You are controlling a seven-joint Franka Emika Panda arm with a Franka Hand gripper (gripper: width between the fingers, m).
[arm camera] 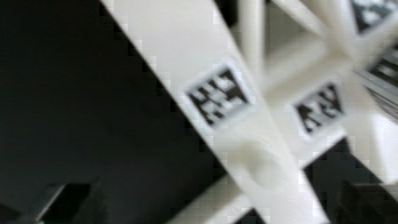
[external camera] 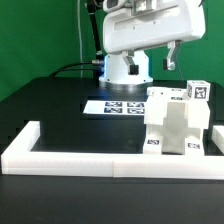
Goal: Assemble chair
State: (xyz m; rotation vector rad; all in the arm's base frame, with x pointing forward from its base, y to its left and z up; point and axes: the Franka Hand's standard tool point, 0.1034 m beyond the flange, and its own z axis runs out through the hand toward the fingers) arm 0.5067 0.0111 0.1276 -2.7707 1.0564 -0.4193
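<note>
White border wall (external camera: 100, 158), chair (external camera: 178, 122) below open fingers (external camera: 172, 55)

The room is evenly and brightly lit from overhead, and the white chair parts (external camera: 178, 122) stand out sharply against the black desk (external camera: 60, 105), their upper faces nearly washed out while the side faces fall to a soft grey. Shadows on the desk are hard to pick out against the black. The exterior view is fairly crisp, though small and grainy. The wrist view is soft and smeared: a tag (arm camera: 221, 96) reads blurred, and the corners go dark.
</note>
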